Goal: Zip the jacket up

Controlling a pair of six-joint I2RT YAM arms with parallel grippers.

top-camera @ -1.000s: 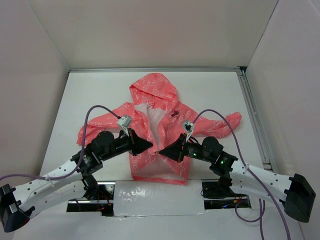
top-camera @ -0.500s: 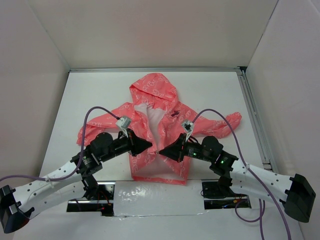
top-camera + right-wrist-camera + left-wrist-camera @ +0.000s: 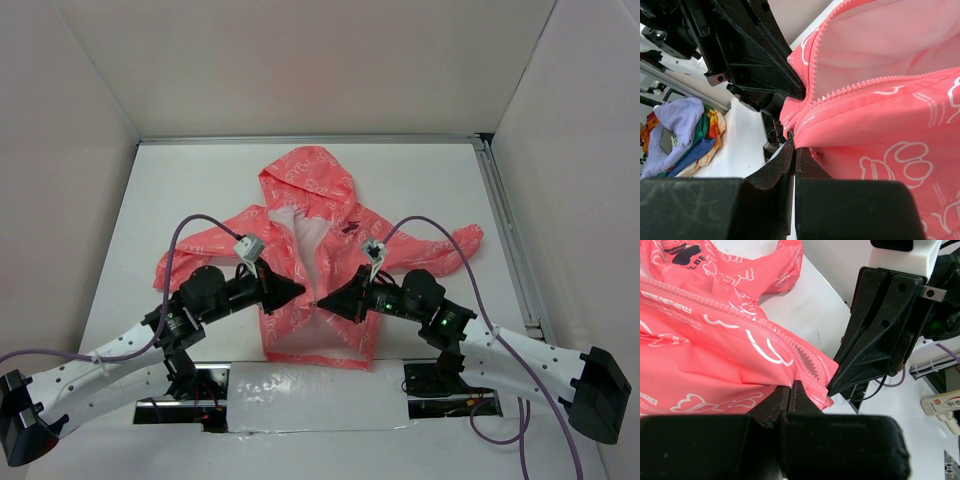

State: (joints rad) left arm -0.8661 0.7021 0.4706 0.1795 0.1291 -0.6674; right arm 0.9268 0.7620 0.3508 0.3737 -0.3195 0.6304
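The coral-pink hooded jacket (image 3: 315,250) lies flat on the white table, hood away from me, open from the collar down to about mid-front, pale lining showing. Below that the front spreads open again to the hem. My left gripper (image 3: 300,291) is shut on the jacket's front edge beside the zipper teeth (image 3: 807,367); its tips (image 3: 791,386) pinch pink fabric. My right gripper (image 3: 323,300) faces it, tip to tip. It is shut (image 3: 793,144) on the jacket where the two zipper rows (image 3: 850,86) meet. I cannot make out the slider. The dark chest mark (image 3: 349,227) shows.
A metal rail (image 3: 505,230) runs along the table's right side. Walls close in on three sides. A slot with wiring (image 3: 200,392) lies at the near edge between the arm bases. Off the table, a pile of coloured cloth (image 3: 687,131) and a small tube (image 3: 940,402) show.
Almost nothing. Both grippers stay shut on the jacket's front at the same spot; the arms have shifted only very slightly.
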